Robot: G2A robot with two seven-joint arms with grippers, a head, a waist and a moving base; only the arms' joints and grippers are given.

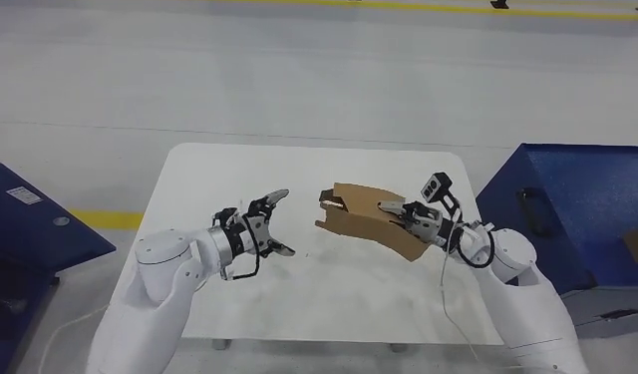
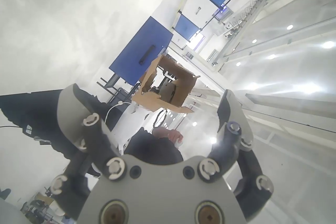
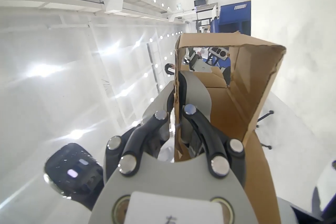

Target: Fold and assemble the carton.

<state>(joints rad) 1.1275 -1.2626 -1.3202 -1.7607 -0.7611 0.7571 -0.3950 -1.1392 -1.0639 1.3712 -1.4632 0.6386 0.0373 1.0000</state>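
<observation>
We see the white table (image 1: 299, 175) first, a smooth, matte slab with rounded corners. Over its right half is the carton (image 1: 364, 219), a brown cardboard sleeve folded into a hollow four-sided tube with creased corners and raw, slightly ragged cut edges. Its long axis runs across the table, sloping from the right claw (image 1: 391, 209) towards the left claw (image 1: 285, 222). The far open mouth, with short flaps splayed around it, points at the left claw. Its lower edge is clear of the table.

From the left wrist view we look straight into the carton (image 2: 168, 86) and through to its other open end. From the right wrist view, the carton (image 3: 236, 93) has plain, dull inner walls and a flap folded inward deep inside. What the tube holds is one finger of the right claw (image 3: 178, 93). That claw is clamped on the edge of one side wall, with one grey pad inside the tube and the other outside.

The left claw (image 2: 149, 99) is spread wide with nothing between its curved grey fingers. It sits over the table's left half, near the carton's mouth but apart from it.
</observation>
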